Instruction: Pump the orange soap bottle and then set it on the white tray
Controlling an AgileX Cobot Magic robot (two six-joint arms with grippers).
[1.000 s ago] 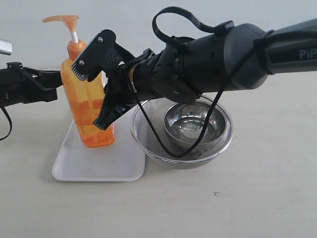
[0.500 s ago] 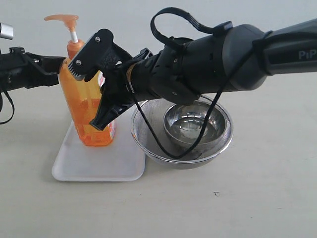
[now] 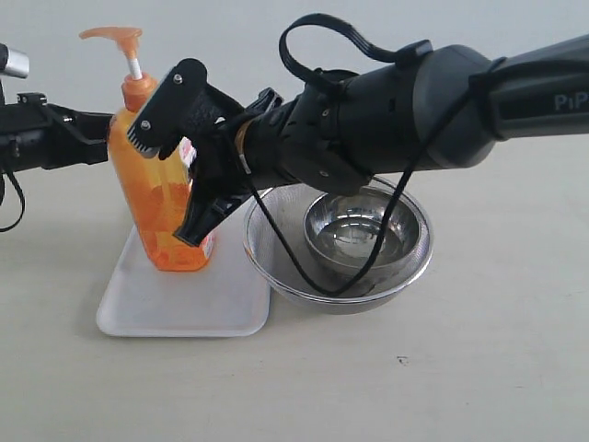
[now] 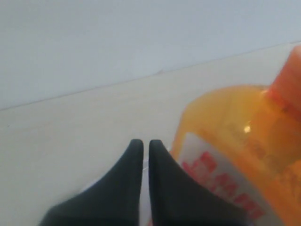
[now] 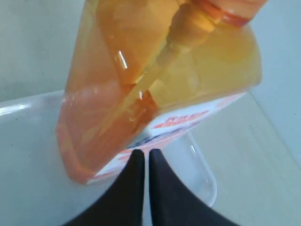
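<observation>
The left claw [image 4: 146, 146] is shut and holds nothing. Its tips sit just beside the shoulder of the orange soap bottle [image 3: 147, 207], and it is hard to tell if they touch. The bottle stands on the white tray [image 3: 184, 308], leaning a little, with its pump head [image 3: 115, 37] up. The right claw [image 5: 146, 157] is shut and empty too, pointing at the bottle's label side. To the right of the bottle sits a mesh strainer [image 3: 409, 272] with a metal bowl [image 3: 368, 230] inside. This looks like the last step, the placing. Next the arms need to back off softly so the bottle does not tip. The label [image 4: 221, 188] has red letters, too blurry to read. The right arm [image 3: 515, 83] shows "PiP".
</observation>
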